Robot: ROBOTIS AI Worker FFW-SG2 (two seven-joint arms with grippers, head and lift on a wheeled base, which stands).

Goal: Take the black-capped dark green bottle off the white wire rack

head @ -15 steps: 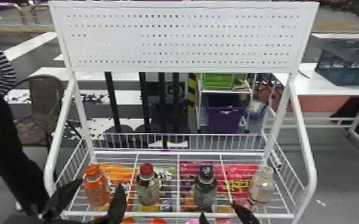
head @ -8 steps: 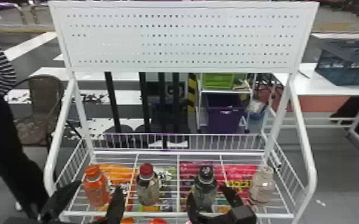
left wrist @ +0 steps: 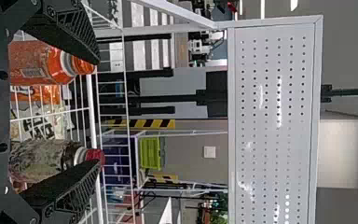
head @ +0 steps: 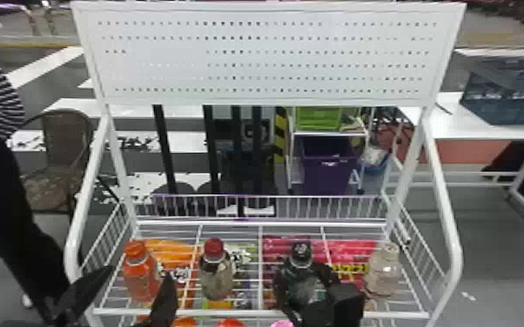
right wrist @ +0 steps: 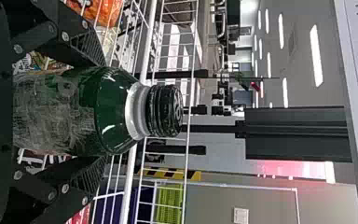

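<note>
A brown woven chair (head: 66,143) stands at the left on a grey floor (head: 492,243) with broad white bands (head: 45,65), while at the right a dark blue crate (head: 513,95) sits on a white table (head: 492,128). Between them a white-framed shelf unit (head: 330,135) has a green crate (head: 317,118) above a purple bin (head: 326,169), with a yellow-and-black striped post (head: 280,135) beside it. The right wrist view shows bright ceiling lights (right wrist: 316,56) and a pale wall (right wrist: 279,210) bearing a switch plate (right wrist: 241,215).
</note>
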